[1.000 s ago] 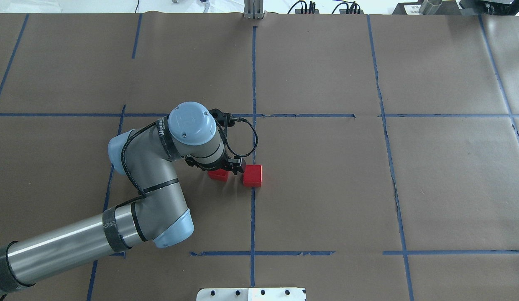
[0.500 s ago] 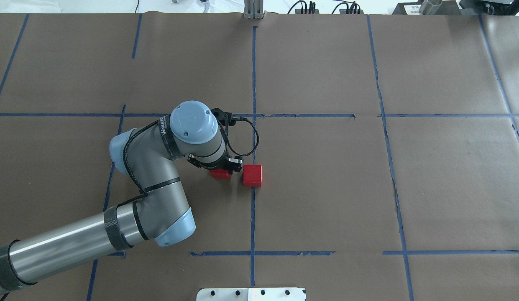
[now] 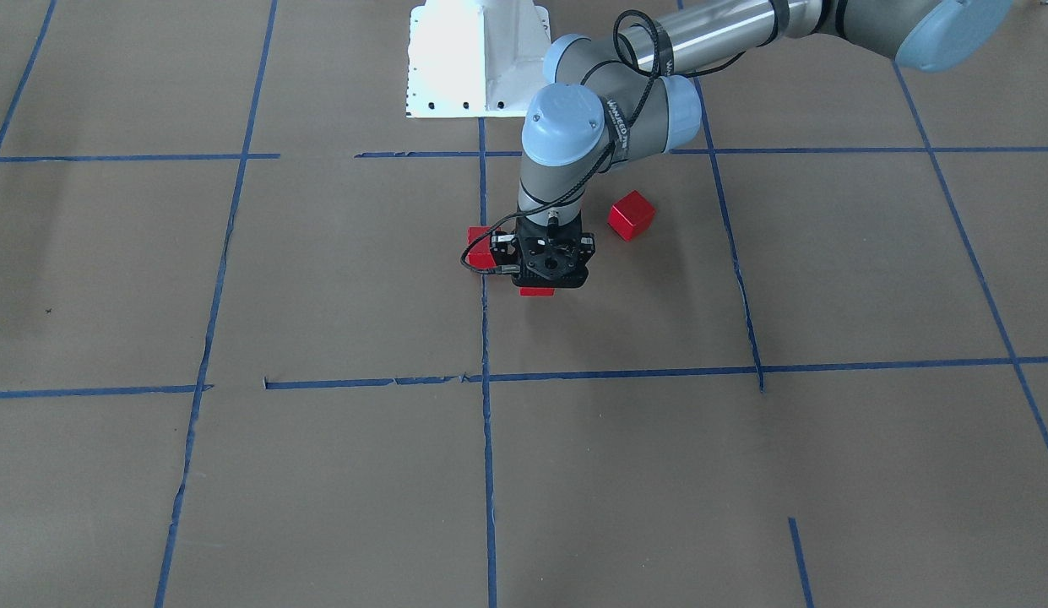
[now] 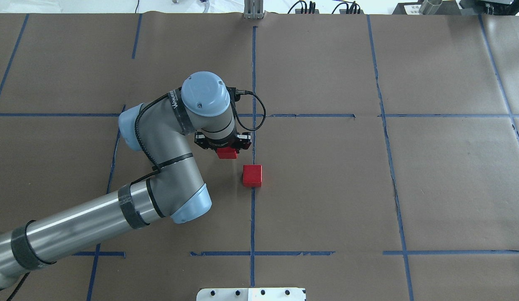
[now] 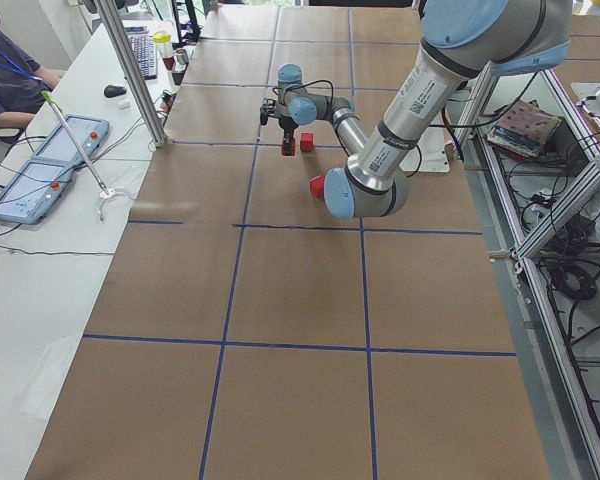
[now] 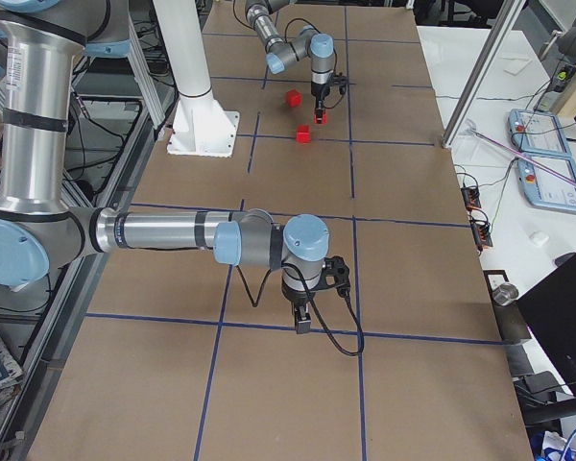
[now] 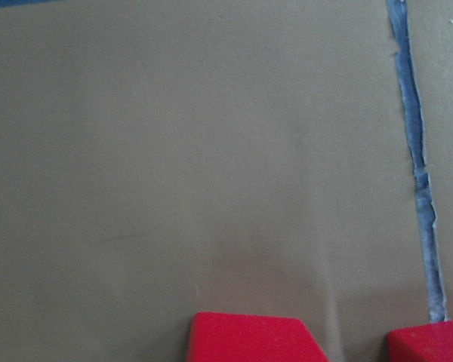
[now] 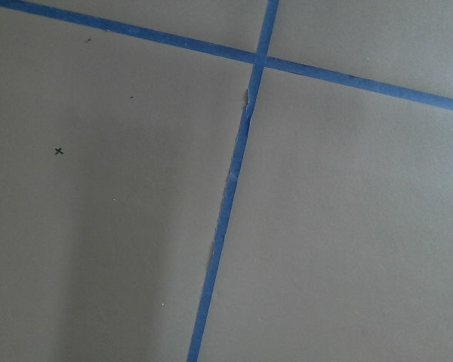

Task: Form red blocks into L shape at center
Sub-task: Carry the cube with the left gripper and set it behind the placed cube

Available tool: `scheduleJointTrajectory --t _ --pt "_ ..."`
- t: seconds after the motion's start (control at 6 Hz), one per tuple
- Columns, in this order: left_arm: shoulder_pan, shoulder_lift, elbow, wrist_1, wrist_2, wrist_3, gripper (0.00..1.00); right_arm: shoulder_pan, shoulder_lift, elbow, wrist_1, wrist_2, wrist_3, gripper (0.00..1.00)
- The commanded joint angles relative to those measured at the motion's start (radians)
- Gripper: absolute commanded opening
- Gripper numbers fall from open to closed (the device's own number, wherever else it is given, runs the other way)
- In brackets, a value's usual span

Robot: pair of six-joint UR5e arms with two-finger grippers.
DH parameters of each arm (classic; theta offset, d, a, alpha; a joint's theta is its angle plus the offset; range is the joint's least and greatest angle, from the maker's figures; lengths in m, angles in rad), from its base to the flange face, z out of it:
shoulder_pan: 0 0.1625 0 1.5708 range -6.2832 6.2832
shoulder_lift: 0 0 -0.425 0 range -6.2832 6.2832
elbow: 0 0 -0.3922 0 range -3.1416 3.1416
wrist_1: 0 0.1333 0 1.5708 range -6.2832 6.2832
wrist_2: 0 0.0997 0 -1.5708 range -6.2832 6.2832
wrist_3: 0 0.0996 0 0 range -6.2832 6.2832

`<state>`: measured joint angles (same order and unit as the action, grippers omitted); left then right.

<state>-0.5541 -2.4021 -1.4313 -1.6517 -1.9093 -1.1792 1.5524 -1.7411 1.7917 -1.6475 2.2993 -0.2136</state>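
Observation:
My left gripper [image 4: 226,151] is shut on a red block [image 4: 226,154] and holds it low over the center cell [image 4: 318,184], just left of the middle tape line [image 4: 253,217]. It also shows in the front view [image 3: 547,266]. A second red block [image 4: 252,175] sits on that line, nearer the robot; it is partly hidden behind the gripper in the front view [image 3: 480,250]. The third red block [image 3: 631,214] lies under my left arm, hidden in the overhead view. My right gripper [image 6: 302,322] hangs over a tape crossing far away; I cannot tell whether it is open.
The white robot base [image 3: 477,59] stands at the table's near edge. My left arm's wrist [image 4: 180,196] lies over the left half of the cell. An operator [image 5: 5,70] and control panels sit beyond the far edge, next to a metal post [image 5: 130,70].
My left gripper has carried its red block away from the robot and slightly right, from beside the block on the line. That block has not moved.

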Motion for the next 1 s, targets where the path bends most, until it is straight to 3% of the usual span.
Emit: scheduleJointTrajectory --t 0.0,0.83 --pt "0.006 -0.115 0.142 -0.006 0.003 -0.023 0.06 0.0 0.0 0.0 0.0 0.0 0.0 1.0" --pt "0.06 -0.114 0.147 -0.006 0.003 -0.023 0.07 0.0 0.0 -0.005 0.002 0.0 0.0 1.0"
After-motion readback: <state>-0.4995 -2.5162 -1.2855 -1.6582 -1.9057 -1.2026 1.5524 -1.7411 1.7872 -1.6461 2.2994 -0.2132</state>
